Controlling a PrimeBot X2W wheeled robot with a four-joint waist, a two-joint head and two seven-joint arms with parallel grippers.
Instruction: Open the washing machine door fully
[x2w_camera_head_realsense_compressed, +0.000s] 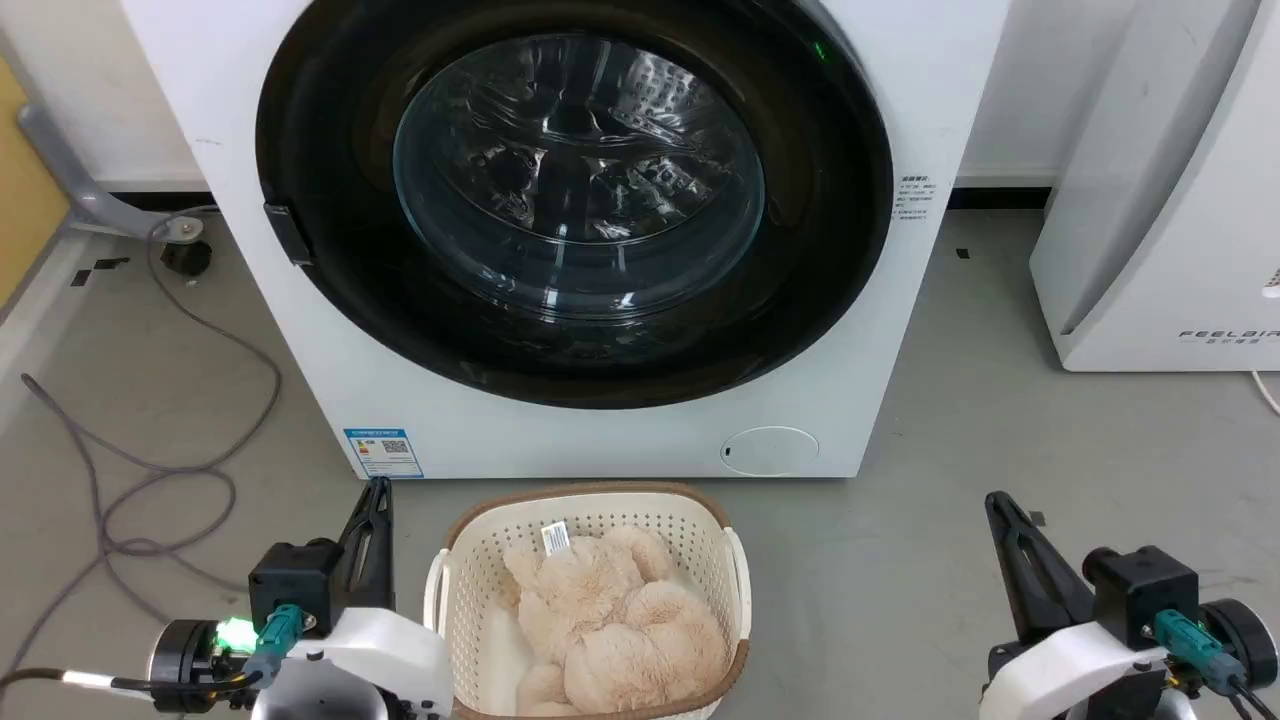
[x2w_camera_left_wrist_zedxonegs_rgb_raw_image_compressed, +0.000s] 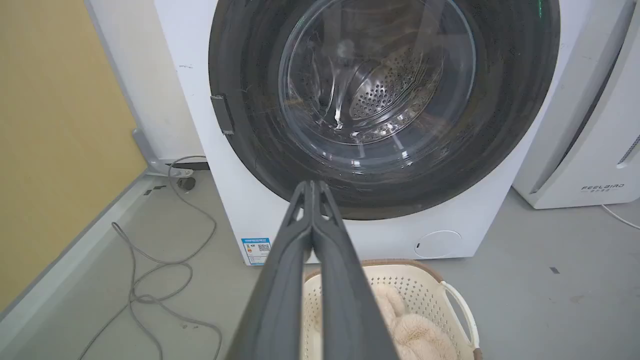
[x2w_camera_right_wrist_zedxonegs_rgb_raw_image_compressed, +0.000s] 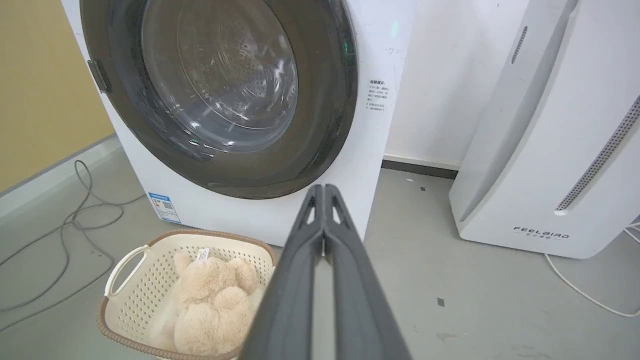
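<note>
With the round black-rimmed glass washing machine door shut flush on the big white washing machine, and my left gripper and right gripper both pinched closed and empty, I worry the fingers will slip off what may be its small dark handle tab.
</note>
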